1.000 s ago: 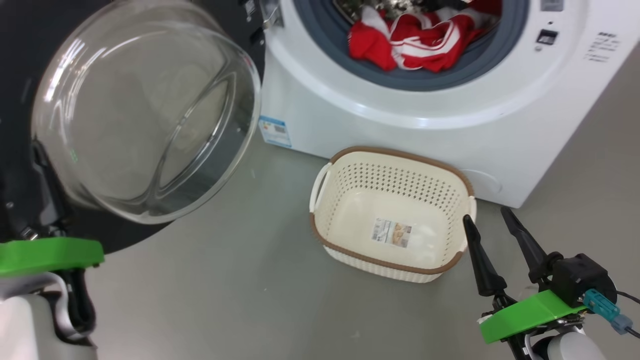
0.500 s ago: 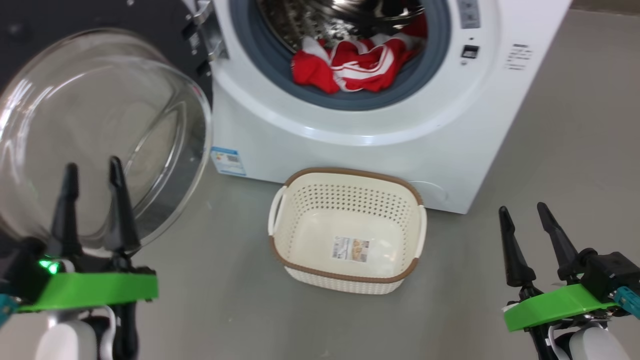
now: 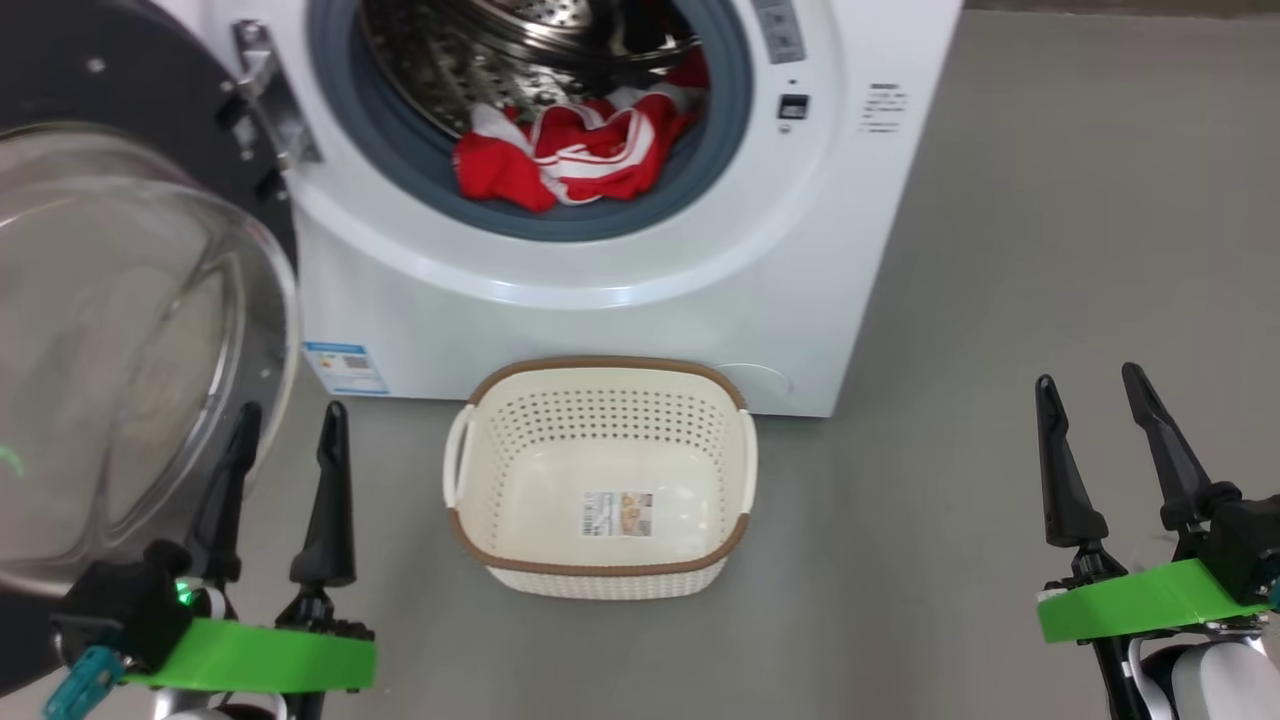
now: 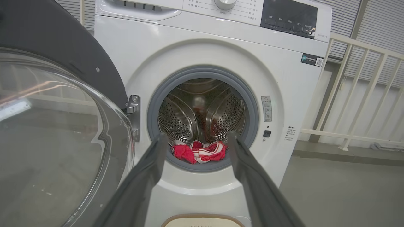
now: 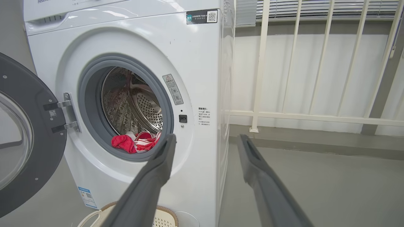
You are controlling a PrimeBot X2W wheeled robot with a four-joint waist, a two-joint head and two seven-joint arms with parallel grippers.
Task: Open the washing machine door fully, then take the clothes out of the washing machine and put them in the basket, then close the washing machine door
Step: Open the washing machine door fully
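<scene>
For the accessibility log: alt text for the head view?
White front-loading washing machine with its round black glass-windowed door open and red, white-striped clothes in the drum. An empty cream perforated plastic basket sits on the floor before it, between the left gripper and right gripper, jaws open.

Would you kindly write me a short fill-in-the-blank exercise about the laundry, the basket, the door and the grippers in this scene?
1. The clothes in the washing machine are red with ____ stripes.
2. The basket in front of the machine is ____.
3. The washing machine door is ____, not shut.
4. The left gripper and the right gripper each hold ____.

Missing words: white; empty; open; nothing.
</scene>
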